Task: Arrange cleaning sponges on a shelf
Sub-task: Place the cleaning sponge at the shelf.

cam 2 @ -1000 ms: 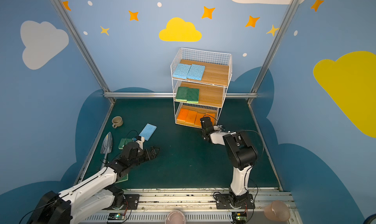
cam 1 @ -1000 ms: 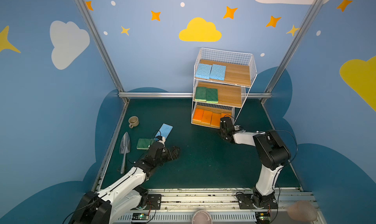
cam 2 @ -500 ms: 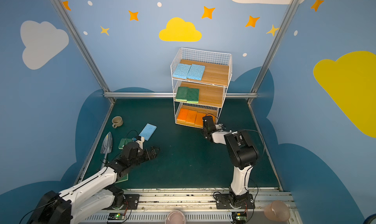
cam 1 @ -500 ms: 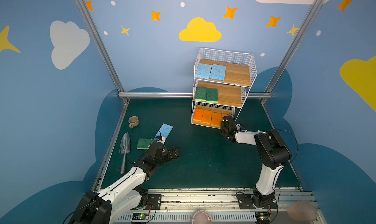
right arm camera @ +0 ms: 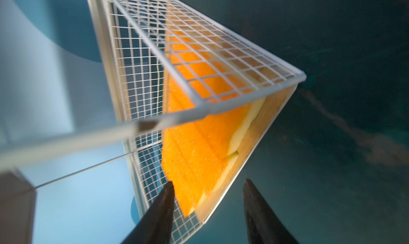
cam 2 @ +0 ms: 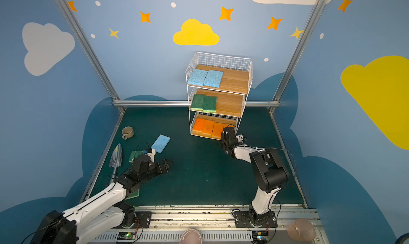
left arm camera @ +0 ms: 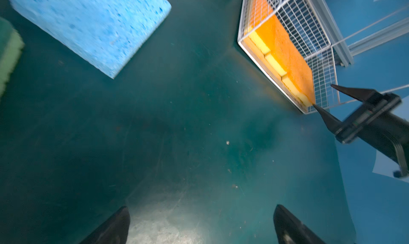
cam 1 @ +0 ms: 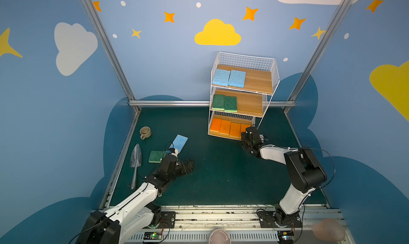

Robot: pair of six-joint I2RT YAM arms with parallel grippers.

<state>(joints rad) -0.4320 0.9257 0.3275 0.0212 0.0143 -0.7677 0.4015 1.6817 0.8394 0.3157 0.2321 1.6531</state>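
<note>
Orange sponges [cam 1: 224, 127] lie lengthwise front-to-back on shelf [cam 1: 257, 82].

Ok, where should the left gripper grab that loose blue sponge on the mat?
Probably come straight down from above with the left gripper and pinch the blue sponge across its short width, at mid-length. It lies flat on the mat, so its two long edges are the easiest opposing faces; the green sponge crowds its nearer end.
</note>
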